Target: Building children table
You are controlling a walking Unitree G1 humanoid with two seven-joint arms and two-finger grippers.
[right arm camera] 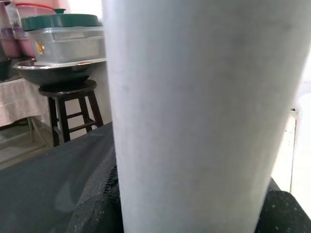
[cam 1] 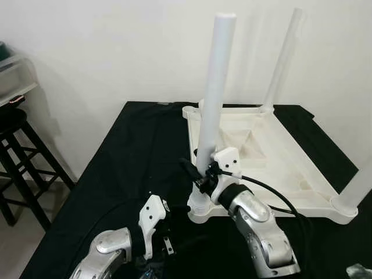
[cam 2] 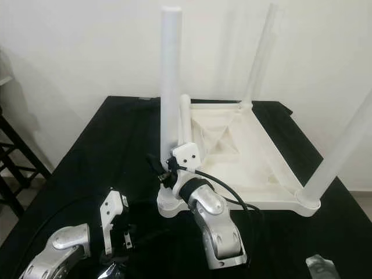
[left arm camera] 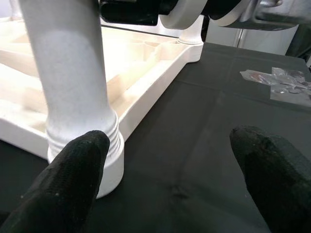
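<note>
Centrally in the frame, the right hand (cam 1: 200,174) grips the upright leg (cam 1: 214,99) above its socket (cam 1: 200,214), while the open left hand (cam 1: 152,229) waits lower left.

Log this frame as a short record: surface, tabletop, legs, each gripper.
surface: black cloth
tabletop: white, upside down
legs: three upright in corner sockets
near leg: gripped low by right gripper
left gripper: open, beside that leg's socket, holding nothing
extra: plastic bag on the cloth
</note>
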